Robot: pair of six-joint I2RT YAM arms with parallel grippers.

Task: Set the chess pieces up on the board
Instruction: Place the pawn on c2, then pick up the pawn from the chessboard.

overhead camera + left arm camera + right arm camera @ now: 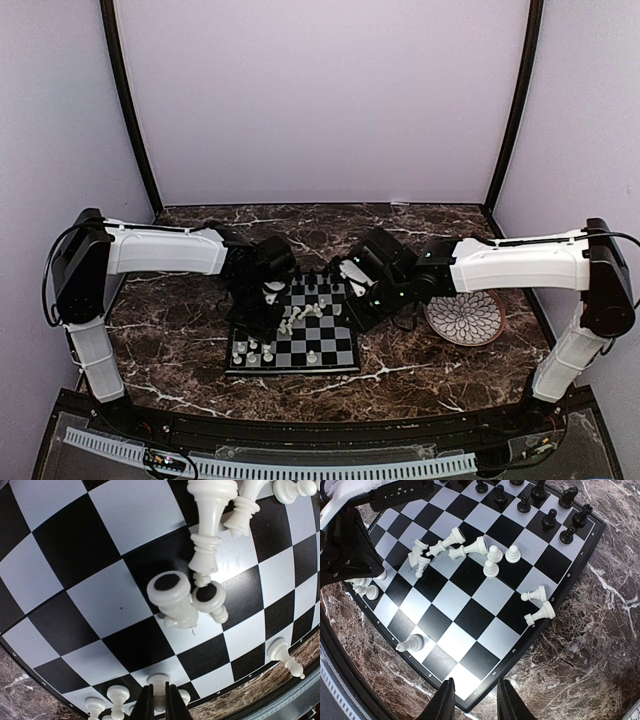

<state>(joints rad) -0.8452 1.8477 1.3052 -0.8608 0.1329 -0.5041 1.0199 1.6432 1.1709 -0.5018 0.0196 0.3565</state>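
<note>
Black-and-grey checked board (492, 596), black pieces (549, 517) upright along one edge; some white pieces (475, 546) toppled mid-board, more upright

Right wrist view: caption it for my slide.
Open right gripper hovers over the board edge; white pieces lie toppled mid-board.

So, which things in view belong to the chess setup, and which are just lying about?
Part of the job: board; white chess pieces; black chess pieces; left end effector, shut on a white pawn; right end effector, open and empty.

Just lying about: round patterned plate, on the marble table right of the board.
</note>
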